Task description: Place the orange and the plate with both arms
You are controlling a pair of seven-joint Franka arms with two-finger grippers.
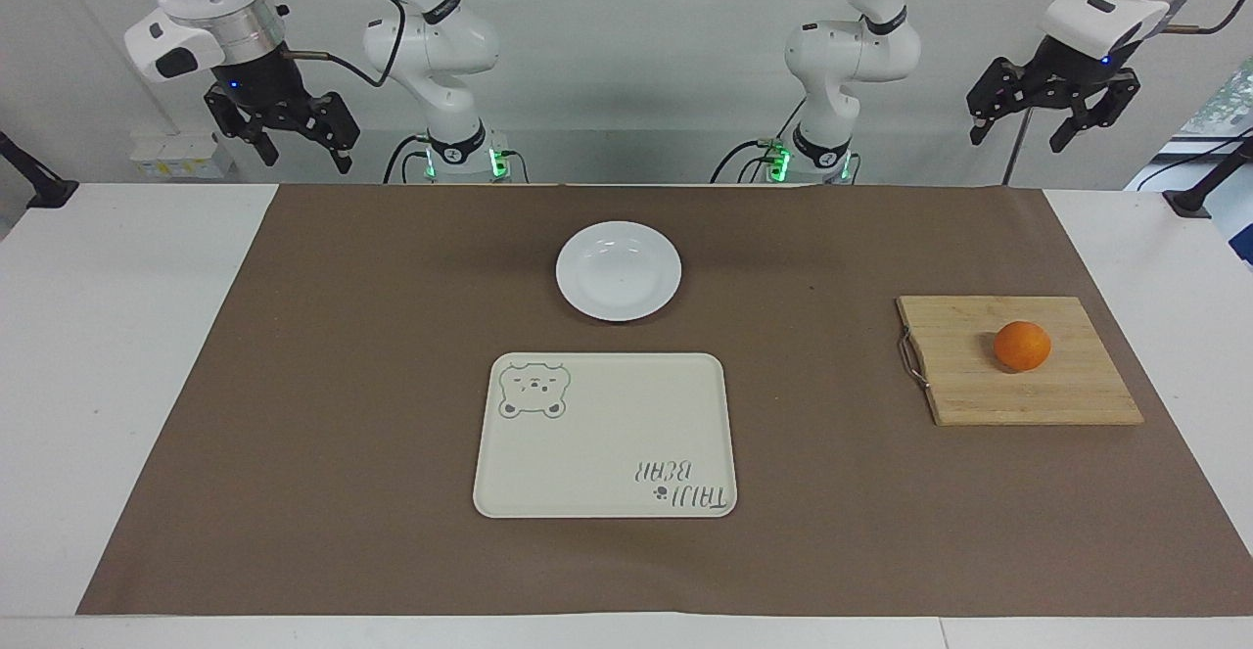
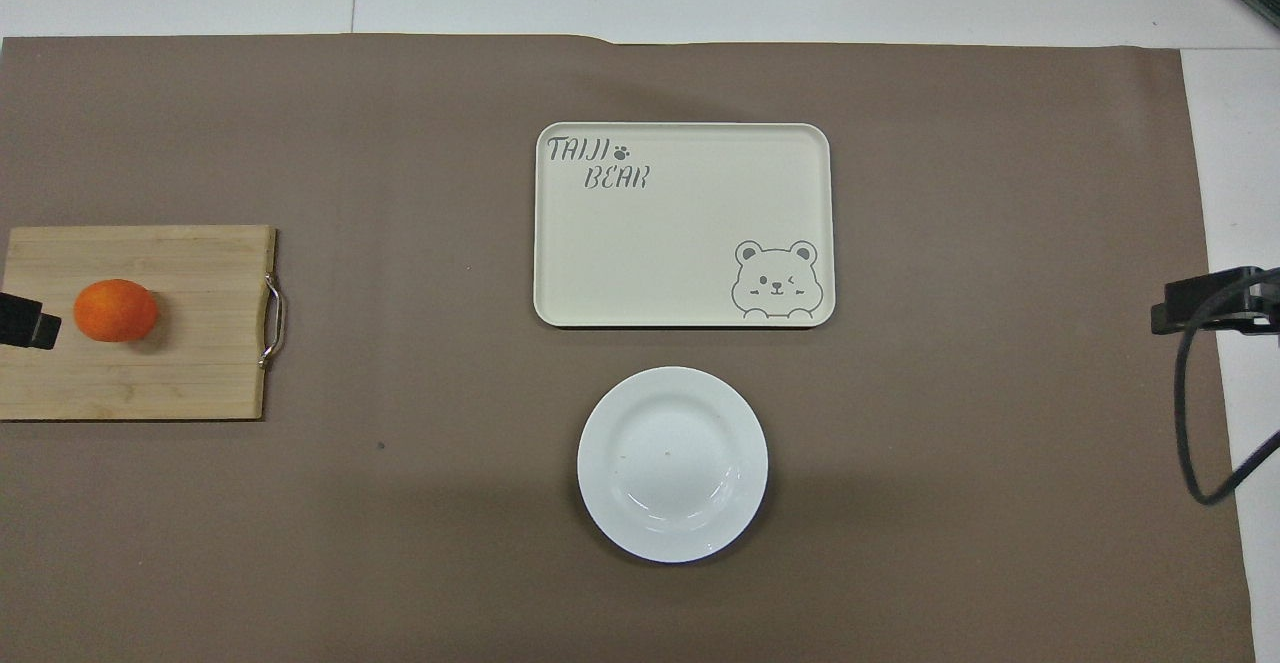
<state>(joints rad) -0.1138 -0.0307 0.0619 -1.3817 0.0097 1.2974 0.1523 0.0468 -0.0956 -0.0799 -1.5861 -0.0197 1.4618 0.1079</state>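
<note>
Sitting on the wooden cutting board [image 1: 1018, 360] is the orange [image 1: 1022, 346]; the board lies on the brown mat [image 1: 343, 414], well apart from the cream tray [image 1: 607, 434], toward the left arm's end of the table; its metal handle [image 1: 911, 359] is on the edge that faces the tray, and the orange is on the part of the board away from that handle.

The tray is in the middle of the mat; it has a bear drawing [image 1: 533, 390] in one corner and the words TAIJI BEAR in the corner across from it; nothing lies on the tray.

The plate [image 1: 619, 270] is white and round; it sits flat on the mat just beside the tray, nearer to the robots than the tray; the two do not touch; nothing is on the plate.

The left gripper [image 1: 1052, 115] hangs up in the air, high above the board's end of the table; its black fingers are spread apart and hold nothing.

The right gripper [image 1: 289, 135] hangs high at the other end, well away from the tray; its fingers are spread apart too, with nothing in them; both arms wait.
</note>
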